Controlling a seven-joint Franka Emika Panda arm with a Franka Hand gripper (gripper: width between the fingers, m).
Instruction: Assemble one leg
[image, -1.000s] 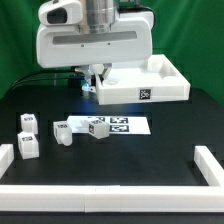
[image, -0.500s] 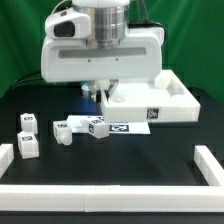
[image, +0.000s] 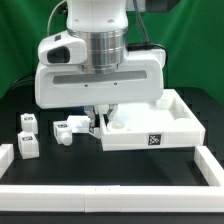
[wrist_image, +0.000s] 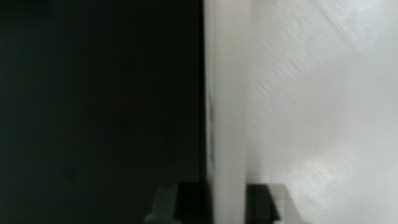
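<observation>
The large white rimmed tabletop (image: 165, 135) lies at the exterior view's right of centre. My gripper (image: 101, 117) is shut on its left rim wall. In the wrist view the white rim (wrist_image: 226, 110) runs between my two dark fingers (wrist_image: 183, 202), with my gripper (wrist_image: 226, 203) closed on it. Four small white legs with tags lie to the exterior view's left of the tabletop: one (image: 28, 121) farther back, one (image: 28, 146) nearer the front, and two (image: 68, 129) lying close to my gripper. None of them is held.
White rails border the black table: one along the front (image: 110, 190), a short one at the left (image: 5, 155) and one at the right (image: 212, 160). The tabletop hides most of the marker board. A green curtain hangs behind.
The tabletop, held by its rim, has moved toward the front, and now covers the marker board. The arm came forward with it. The legs on the left stayed put.
</observation>
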